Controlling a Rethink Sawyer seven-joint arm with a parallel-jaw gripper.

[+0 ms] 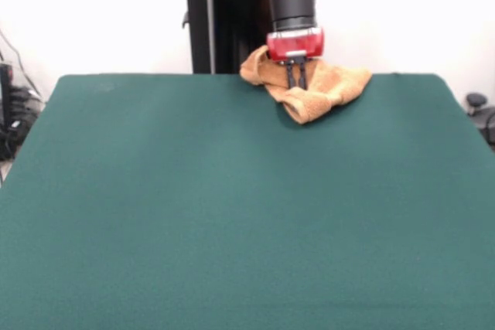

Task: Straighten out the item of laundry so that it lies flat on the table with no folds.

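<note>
The orange-tan towel (317, 86) lies crumpled in a bunched heap at the far edge of the dark green table (232, 206), right of centre in the front view. Part of it rises up behind the gripper's red body. My gripper (296, 86) comes down at a tilt from the red and black arm onto the heap. Its two thin black fingers (291, 76) stand close together, with their tips pinching a fold of the towel. The towel's band stripes are hidden in the folds.
The robot's black pedestal (220, 28) stands just behind the table's far edge, close to the towel. Cables and dark gear (15, 113) sit off the table's left side, and a small dark object (476, 102) off its right.
</note>
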